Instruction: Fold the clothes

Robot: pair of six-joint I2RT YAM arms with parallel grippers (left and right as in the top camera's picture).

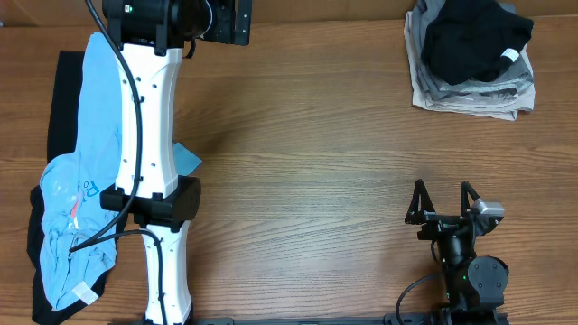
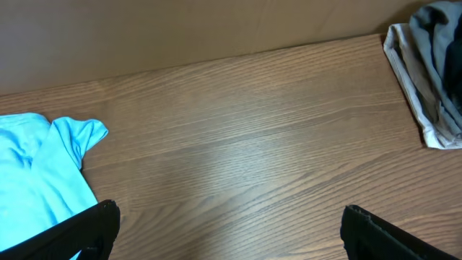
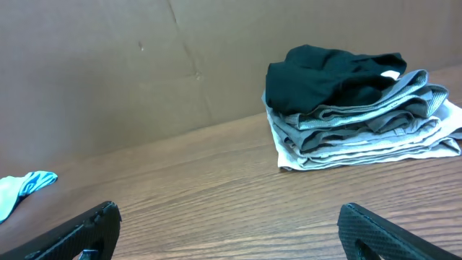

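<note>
hugging opposite table (image 1: pixel 316 171) edges, blue shirt (image 1: pixel 95 135), folded stack (image 1: pixel 470 68), left gripper (image 2: pixel 229 213) and right gripper (image 1: pixel 442 188) gaping, empty

A grey folded stack (image 3: pixel 361 141) sits on the table (image 3: pixel 202 180) at right, a black garment (image 3: pixel 325 76) on top. A blue cloth (image 3: pixel 25 184) lies far left. The right gripper (image 3: pixel 229 222) gapes wide.

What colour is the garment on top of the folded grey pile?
Black garment; the right wrist view shows it best.
</note>
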